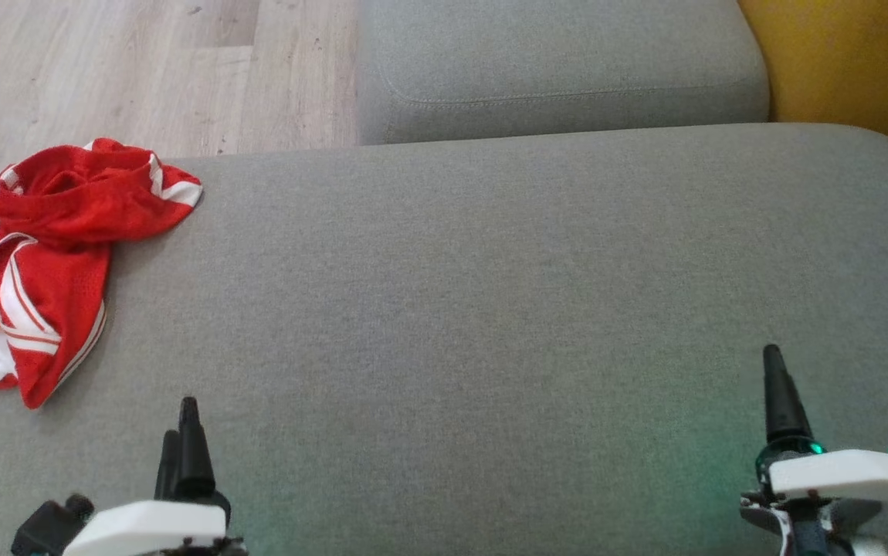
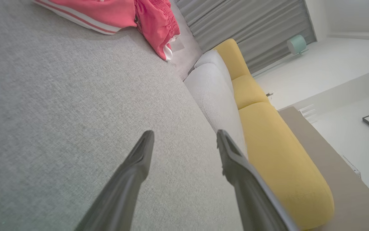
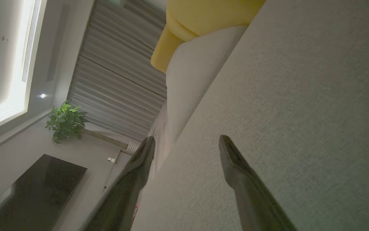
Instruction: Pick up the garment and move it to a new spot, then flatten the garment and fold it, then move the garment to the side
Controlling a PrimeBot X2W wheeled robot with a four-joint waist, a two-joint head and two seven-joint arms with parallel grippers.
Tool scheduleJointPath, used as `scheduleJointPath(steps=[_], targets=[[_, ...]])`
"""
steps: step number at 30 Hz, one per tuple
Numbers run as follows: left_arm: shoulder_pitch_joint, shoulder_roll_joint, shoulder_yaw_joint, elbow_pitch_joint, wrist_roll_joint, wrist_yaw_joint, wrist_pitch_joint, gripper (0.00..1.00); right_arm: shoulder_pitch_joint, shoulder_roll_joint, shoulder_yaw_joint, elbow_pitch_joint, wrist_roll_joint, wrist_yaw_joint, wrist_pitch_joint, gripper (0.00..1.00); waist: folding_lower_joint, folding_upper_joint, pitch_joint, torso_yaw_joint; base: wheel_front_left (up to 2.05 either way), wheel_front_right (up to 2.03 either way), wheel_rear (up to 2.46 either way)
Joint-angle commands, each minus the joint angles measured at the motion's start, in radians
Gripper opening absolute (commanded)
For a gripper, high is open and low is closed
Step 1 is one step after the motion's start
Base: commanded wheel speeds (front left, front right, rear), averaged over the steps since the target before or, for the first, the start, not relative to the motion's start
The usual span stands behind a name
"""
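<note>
Garment (image 1: 50,270), red with white stripes, bunched at the left edge of the grey seat (image 1: 490,309), left side spilling over that edge toward the wooden floor (image 1: 104,69). Long axis roughly front to back along the edge, slightly tilted: narrow pointed end nearest the robot, wider rumpled end farther off and to the right. Wide bare stretch of seat to its right, bounded at the back by a second grey cushion (image 1: 560,69) and at the far right corner by a yellow cushion (image 1: 853,62). Left gripper (image 2: 184,131) low over the seat front, near the pointed end, fingers spread, holding nothing. Right gripper (image 3: 186,137) well apart on the right, likewise spread and empty.
</note>
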Motion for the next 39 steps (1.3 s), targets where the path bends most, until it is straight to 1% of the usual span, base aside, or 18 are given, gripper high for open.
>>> scheduleJointPath(steps=[1,9,21,39], targets=[[-0.017,0.005,-0.001,-0.042,0.042,0.002,-0.014,1.00,-0.022,-0.004,0.021,-0.042,-0.046,0.000,-0.014,1.00,0.0000,-0.0001,-0.002,0.000,0.00,0.00,0.00],[0.001,0.005,-0.016,-0.049,0.165,0.005,-0.037,1.00,-0.016,-0.005,0.050,-0.041,-0.162,0.000,-0.038,1.00,0.0000,-0.0001,-0.012,0.001,0.00,0.00,0.00],[0.026,0.006,-0.035,-0.051,0.320,0.013,-0.073,1.00,-0.006,-0.005,0.086,-0.041,-0.312,0.000,-0.073,1.00,0.0000,-0.0001,-0.025,0.002,0.00,0.00,0.00],[0.050,0.007,-0.059,-0.039,0.525,0.023,-0.123,1.00,0.003,-0.006,0.126,-0.032,-0.536,0.000,-0.123,1.00,0.0000,-0.0001,-0.040,0.010,0.00,0.00,0.00]])
